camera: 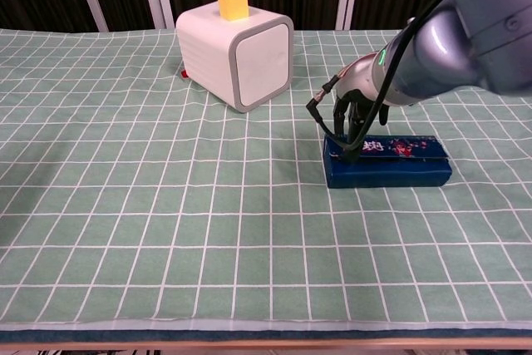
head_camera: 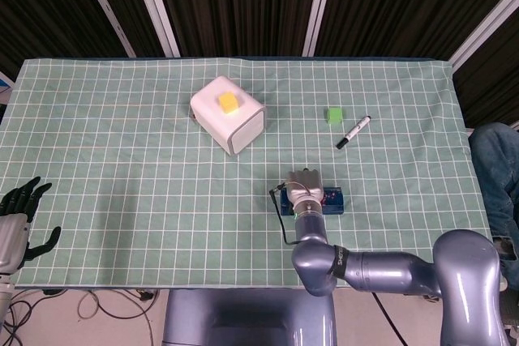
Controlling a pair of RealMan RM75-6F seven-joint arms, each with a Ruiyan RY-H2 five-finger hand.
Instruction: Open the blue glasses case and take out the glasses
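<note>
The blue case lies flat on the green checked cloth, and its lid is down. The right hand is right over the left end of the case. Its dark fingers point down and touch the top of the case at that end. They are bent a little, side by side. They press on the lid but do not wrap around it, so the hand holds nothing. From the head view the hand covers most of the case, and only the blue edges show on each side of it.

The left hand is far away, at the left edge of the table. Its fingers are spread apart and it holds nothing.

Past the right fingers, farther back on the cloth, sits a white box with a yellow block on top. In the head view a small green block and a marker lie beyond the case, close to each other but not touching.
</note>
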